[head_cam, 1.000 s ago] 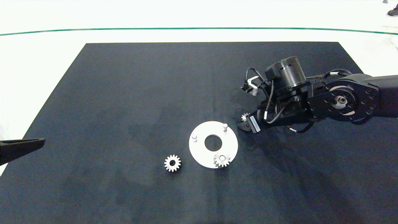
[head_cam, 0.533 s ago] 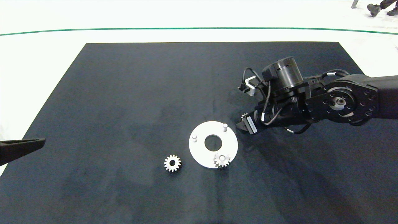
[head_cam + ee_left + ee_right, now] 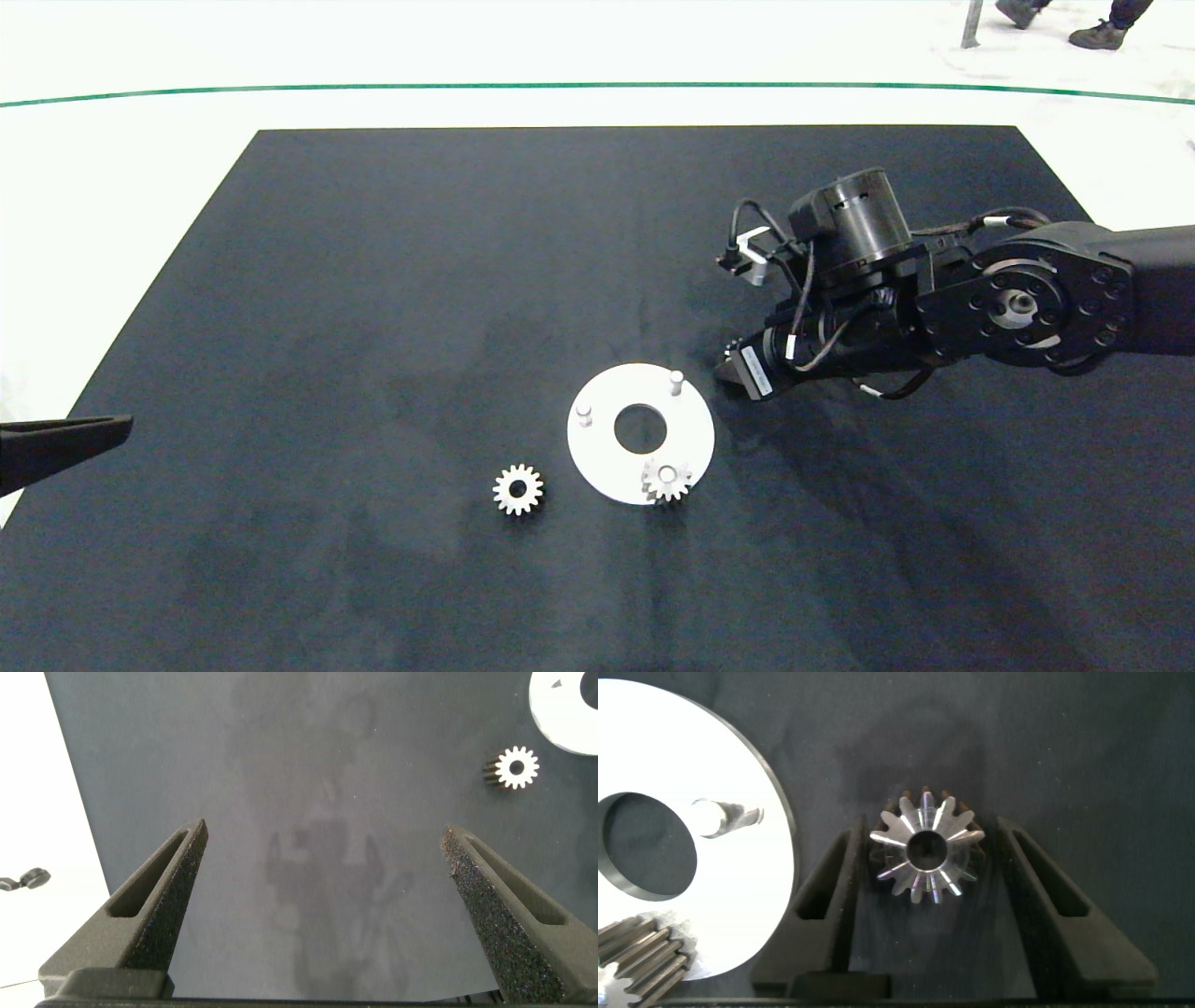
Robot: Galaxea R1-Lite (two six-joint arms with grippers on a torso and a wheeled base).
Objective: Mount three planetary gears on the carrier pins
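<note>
The white disc [image 3: 602,462] lies mid-mat with two bare carrier pins [image 3: 676,381] [image 3: 583,413] and one planetary gear [image 3: 667,480] seated on the third. A second gear [image 3: 518,489] lies loose on the mat left of the disc. In the right wrist view the third gear [image 3: 926,849] lies flat beside the disc [image 3: 738,887], between my right gripper's [image 3: 931,829] fingers [image 3: 827,905]; one finger looks to touch it, the other stands a little off. In the head view this gripper [image 3: 733,369] covers that gear. My left gripper [image 3: 322,849] is open and parked at the mat's left edge [image 3: 65,443].
A black mat [image 3: 373,280] covers the white table. A person's shoes [image 3: 1102,35] show beyond the table at the far right. The left wrist view catches the loose gear [image 3: 515,767] and the disc's rim [image 3: 570,709].
My right gripper has shifted slightly over the third gear, which showed beside it a second ago and is now covered in the head view. The shoes have moved leftwards along the far edge.
</note>
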